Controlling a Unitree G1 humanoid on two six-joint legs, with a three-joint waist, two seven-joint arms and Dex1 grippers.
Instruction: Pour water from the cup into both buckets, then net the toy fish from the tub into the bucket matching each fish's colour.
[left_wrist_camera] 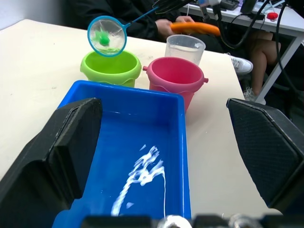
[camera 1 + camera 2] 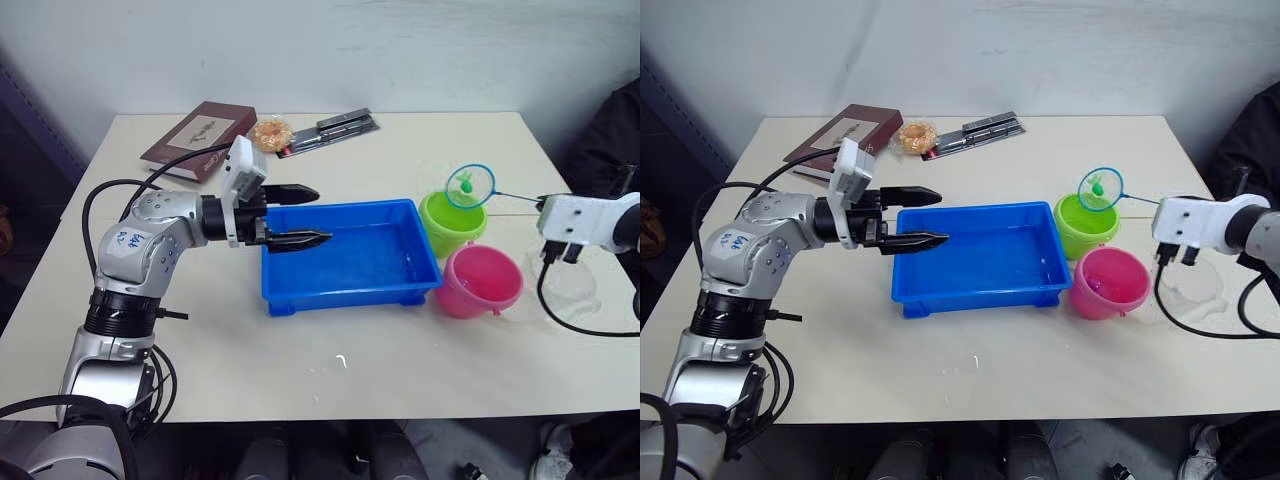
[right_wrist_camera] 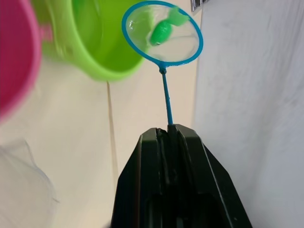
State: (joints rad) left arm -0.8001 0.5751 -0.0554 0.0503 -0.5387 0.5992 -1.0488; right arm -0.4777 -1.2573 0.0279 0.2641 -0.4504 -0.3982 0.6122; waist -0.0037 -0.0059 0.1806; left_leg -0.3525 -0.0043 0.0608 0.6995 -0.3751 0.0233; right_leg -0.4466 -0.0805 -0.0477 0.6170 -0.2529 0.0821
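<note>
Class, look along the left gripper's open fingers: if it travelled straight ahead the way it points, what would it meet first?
Most likely the pink bucket beyond the far rim of the blue tub; the left gripper points across the tub's top. Its height is unclear, so it might pass above.

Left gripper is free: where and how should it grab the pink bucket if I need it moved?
Pinch the pink bucket at its near-left rim from above with the open left gripper: the mouth faces up, while the blue tub and green bucket crowd its sides.

Robot lab, cabled desk [image 1: 266, 16] (seated person [image 1: 142, 19]), bare wall [image 2: 400, 50]
</note>
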